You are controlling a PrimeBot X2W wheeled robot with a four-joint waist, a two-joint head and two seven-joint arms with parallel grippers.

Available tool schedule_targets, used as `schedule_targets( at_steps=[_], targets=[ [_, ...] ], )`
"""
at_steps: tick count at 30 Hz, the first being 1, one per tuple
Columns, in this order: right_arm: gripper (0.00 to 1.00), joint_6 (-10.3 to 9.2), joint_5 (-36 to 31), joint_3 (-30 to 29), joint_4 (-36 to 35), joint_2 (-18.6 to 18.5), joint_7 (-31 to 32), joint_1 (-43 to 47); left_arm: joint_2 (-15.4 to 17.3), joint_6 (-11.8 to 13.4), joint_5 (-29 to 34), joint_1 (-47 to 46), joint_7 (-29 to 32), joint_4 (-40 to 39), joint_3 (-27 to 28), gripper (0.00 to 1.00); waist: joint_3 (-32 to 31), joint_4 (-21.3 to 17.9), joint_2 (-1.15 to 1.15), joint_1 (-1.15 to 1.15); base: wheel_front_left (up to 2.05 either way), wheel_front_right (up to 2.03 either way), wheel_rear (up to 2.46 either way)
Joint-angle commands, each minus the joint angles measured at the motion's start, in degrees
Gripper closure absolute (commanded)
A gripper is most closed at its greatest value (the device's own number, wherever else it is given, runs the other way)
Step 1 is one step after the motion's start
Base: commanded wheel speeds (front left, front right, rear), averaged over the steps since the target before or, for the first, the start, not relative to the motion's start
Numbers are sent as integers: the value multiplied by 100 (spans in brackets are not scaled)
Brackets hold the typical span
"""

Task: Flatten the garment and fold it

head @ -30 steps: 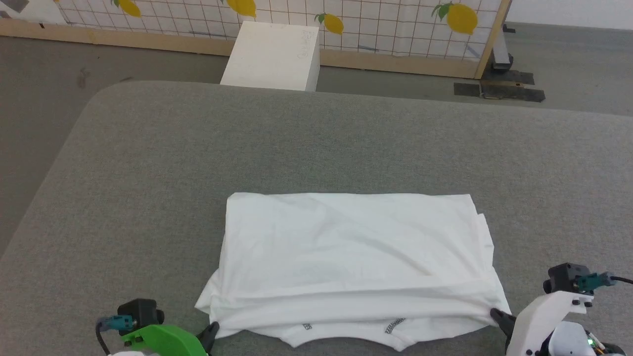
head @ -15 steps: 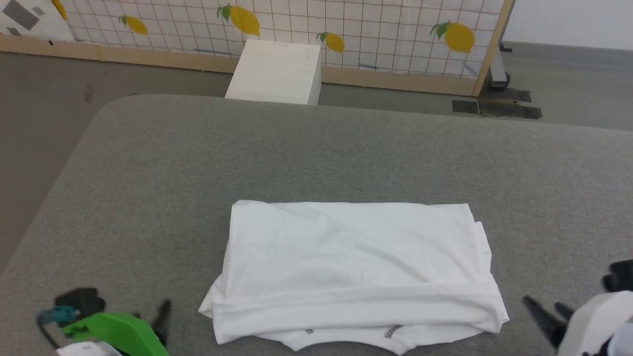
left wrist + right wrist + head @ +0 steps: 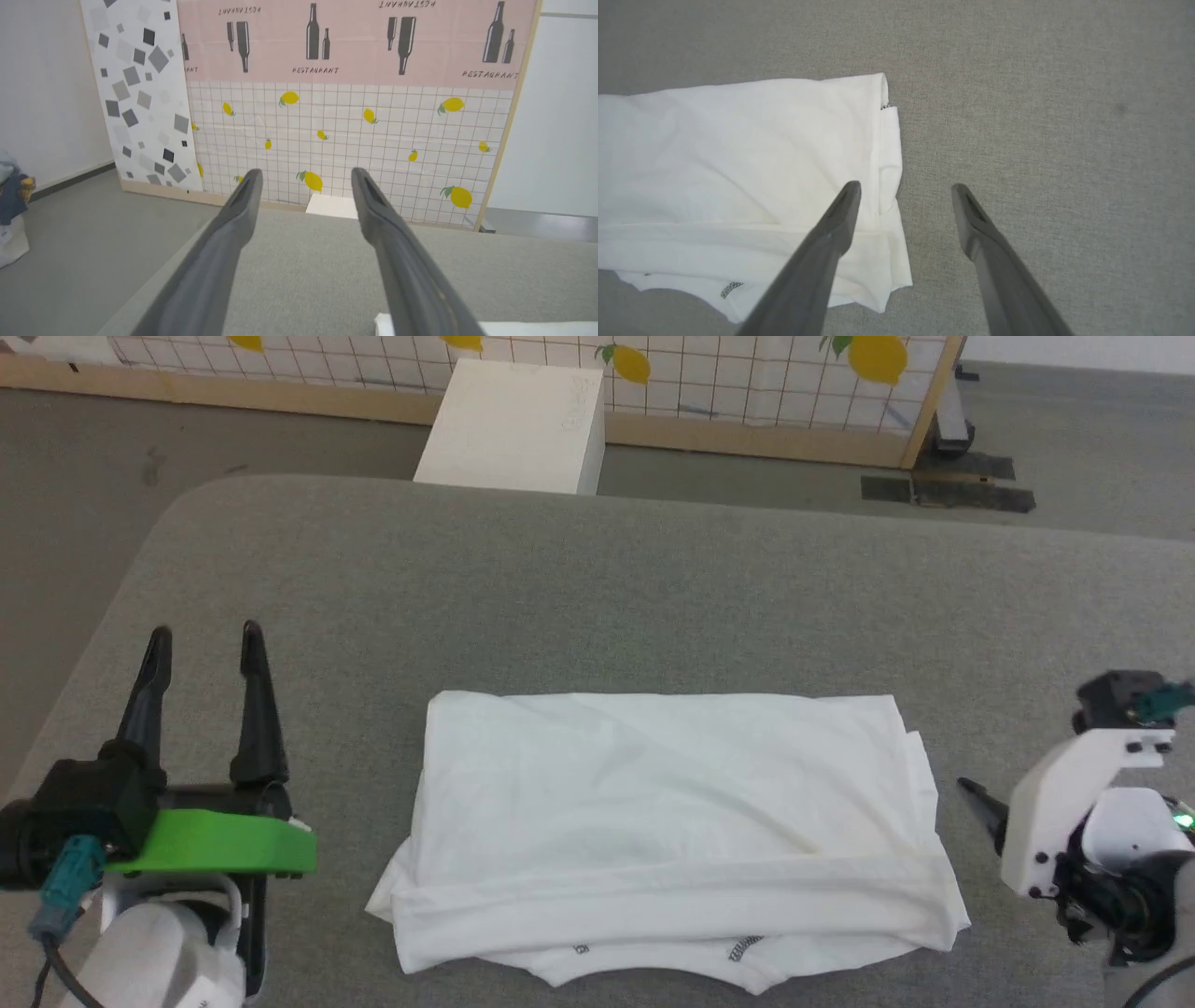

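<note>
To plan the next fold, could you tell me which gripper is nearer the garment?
The right gripper, just beside the right edge of the garment; the green-bracketed left gripper stands well clear.

Grey fabric tabletop [image 3: 597, 588], grey floor [image 3: 65, 476], white box [image 3: 513, 429], lemon-patterned grid panel [image 3: 345, 149], pink bottle poster [image 3: 355, 46], white wall [image 3: 42, 84]

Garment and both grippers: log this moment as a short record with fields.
garment: folded into a rectangle, a dark-stitched lower layer peeking out at the near edge
support: grey padded surface
left gripper: open, empty, apart from the garment on its left side
right gripper: open, empty, by the garment's right edge
white box: beyond the surface's far edge
</note>
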Motion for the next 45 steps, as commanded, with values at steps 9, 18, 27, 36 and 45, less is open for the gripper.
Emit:
schedule_targets(
  at_steps=[9, 18, 27, 36, 45],
  targets=[
    [0, -9, -679, 781, 1635, -182, -372, -907, -924, -644, 1205, -138, -42, -262, 425, 0, 696, 113, 0, 0, 0, 0, 0],
    [62, -9, -393, 1318, 2469, -230, -270, -991, -1365, -1186, 1579, -52, -43, 25, 746, 0, 741, 108, 0, 0, 0, 0, 0],
    [100, -9, -220, 638, 2408, -773, -432, -921, -1558, -1456, 1732, 15, -43, 397, 966, 0, 589, -21, 0, 0, 0, 0, 0],
    [100, -9, -727, -422, 2258, -1163, -163, -766, -1725, -1595, 1820, 96, -43, 557, 1117, 0, 477, -134, 0, 0, 0, 0, 0],
    [100, -9, 219, 161, 869, -1180, 505, -452, -1876, -1689, 1879, 251, -43, 565, 1278, 0, 204, -175, 0, 0, 0, 0, 0]
  ],
)
